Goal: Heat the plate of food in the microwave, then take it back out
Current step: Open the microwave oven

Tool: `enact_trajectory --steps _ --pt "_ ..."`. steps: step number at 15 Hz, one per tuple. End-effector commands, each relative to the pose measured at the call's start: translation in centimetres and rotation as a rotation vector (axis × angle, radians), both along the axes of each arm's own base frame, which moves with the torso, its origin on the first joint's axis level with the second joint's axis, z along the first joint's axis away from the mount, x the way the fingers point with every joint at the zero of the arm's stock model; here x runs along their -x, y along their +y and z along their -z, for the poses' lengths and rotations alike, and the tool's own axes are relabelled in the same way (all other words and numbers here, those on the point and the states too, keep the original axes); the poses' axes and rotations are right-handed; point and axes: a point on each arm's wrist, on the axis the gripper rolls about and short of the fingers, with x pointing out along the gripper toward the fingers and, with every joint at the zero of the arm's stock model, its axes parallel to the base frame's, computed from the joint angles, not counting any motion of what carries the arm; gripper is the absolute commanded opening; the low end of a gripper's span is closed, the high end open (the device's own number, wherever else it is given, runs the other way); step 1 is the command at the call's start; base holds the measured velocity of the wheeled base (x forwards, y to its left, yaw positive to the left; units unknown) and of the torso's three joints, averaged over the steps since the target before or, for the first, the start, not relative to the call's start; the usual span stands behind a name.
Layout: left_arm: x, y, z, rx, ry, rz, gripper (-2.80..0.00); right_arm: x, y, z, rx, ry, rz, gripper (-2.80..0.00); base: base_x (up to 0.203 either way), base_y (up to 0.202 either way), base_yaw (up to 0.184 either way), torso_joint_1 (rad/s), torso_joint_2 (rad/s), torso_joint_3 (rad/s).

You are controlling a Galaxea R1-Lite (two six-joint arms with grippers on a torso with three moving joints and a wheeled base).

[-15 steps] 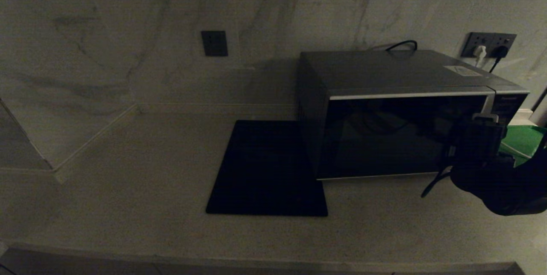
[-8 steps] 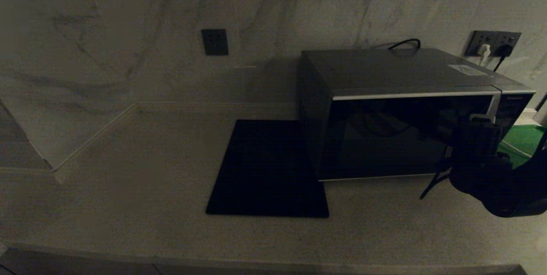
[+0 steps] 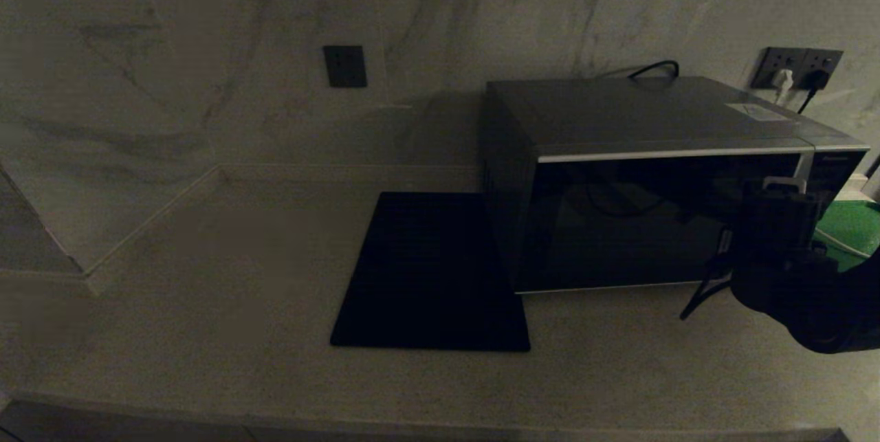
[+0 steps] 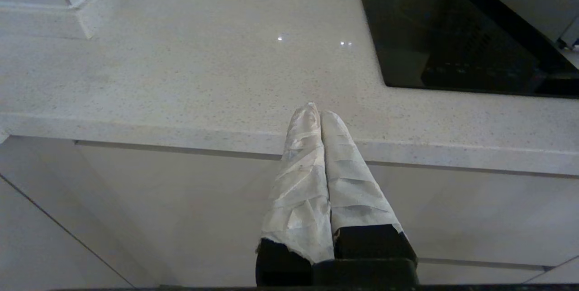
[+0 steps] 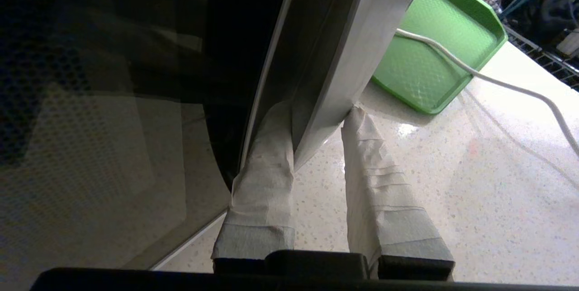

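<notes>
Head view shows the microwave (image 3: 660,181) on the worktop (image 3: 240,277), long axis left-right, black door facing the robot; its lettering is unreadable. Right gripper (image 5: 316,119) pinches the silver door handle (image 5: 353,55). Left gripper (image 4: 315,114) hangs pressed together at the worktop edge.

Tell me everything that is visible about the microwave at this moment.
The microwave is a large, boxy, dark grey appliance with a black glass door and silver trim. It stands upright on the pale counter against the wall, just right of the flat black mat. The door looks closed or nearly so. The right pincer has its taped fingers on either side of the door's silver handle. A green tray lies beside it.
</notes>
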Motion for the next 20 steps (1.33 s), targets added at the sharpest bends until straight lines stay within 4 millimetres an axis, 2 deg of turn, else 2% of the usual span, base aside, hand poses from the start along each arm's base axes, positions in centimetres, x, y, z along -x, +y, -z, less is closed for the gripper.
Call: enact_trajectory --steps 1,8,12,17,20 --pt "0.0 0.0 0.0 0.001 -0.002 0.000 -2.80 0.3 0.1 -0.6 0.005 -0.018 0.011 -2.80 0.000 0.000 0.000 0.000 0.00 0.000" --pt "0.0 0.0 0.0 0.001 -0.002 0.000 -2.80 1.2 0.2 -0.4 0.030 -0.006 0.124 -2.80 0.000 0.000 0.000 0.000 0.00 0.000" --pt "0.0 0.0 0.0 0.001 -0.002 0.000 -2.80 4.1 2.9 -1.1 -0.011 -0.038 -0.054 -2.80 0.000 0.000 0.000 0.000 0.00 0.000" --pt "0.0 0.0 0.0 0.001 -0.002 0.000 -2.80 7.6 3.1 -2.2 -0.005 -0.056 -0.042 -2.80 0.000 0.000 0.000 0.000 0.00 0.000" --pt "0.0 0.0 0.0 0.001 -0.002 0.000 -2.80 10.2 3.6 -3.6 -0.008 -0.103 -0.065 -2.80 0.000 0.000 0.000 0.000 0.00 0.000"
